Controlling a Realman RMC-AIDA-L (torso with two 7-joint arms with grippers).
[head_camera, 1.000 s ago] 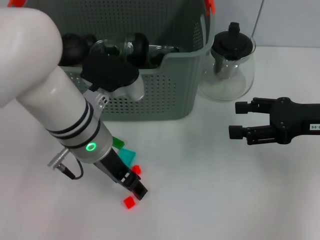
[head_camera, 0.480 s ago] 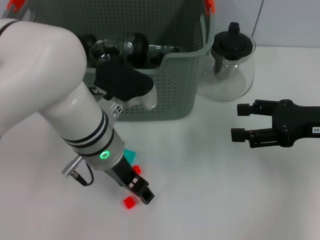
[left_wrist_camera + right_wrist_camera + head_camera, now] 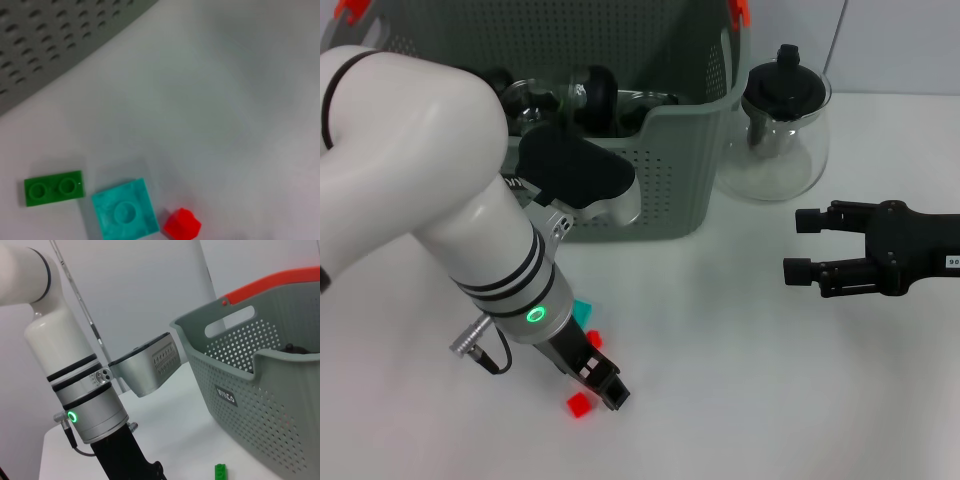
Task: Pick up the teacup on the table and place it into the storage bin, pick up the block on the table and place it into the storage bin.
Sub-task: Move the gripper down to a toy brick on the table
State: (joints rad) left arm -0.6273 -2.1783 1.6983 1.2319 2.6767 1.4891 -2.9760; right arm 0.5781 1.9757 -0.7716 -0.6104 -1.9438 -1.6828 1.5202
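White tabletop (image 3: 720, 380) filled my head view, with the storage bin (image 3: 660, 190) at the back holding dark-lidded glassware, and a glass teapot (image 3: 776, 135) just beside its right wall. My left pincer (image 3: 603, 385) was down at the surface among small blocks: a red block (image 3: 580, 404) lay just beside its tip, and a teal block (image 3: 582, 312) showed near the arm. I could not tell whether its fingers were apart or closed. My right pincer (image 3: 802, 245) hovered over the tabletop well to the right, fingers spread and holding nothing. From the left wrist I saw a green block (image 3: 54, 188), a teal block (image 3: 125, 210) and a red block (image 3: 182, 224) lying close together on the surface, near the bin's perforated wall (image 3: 60, 40). From the right wrist I saw the left arm (image 3: 80, 390) beside the bin (image 3: 260, 385), with a green block (image 3: 220, 472) near the bin's base.
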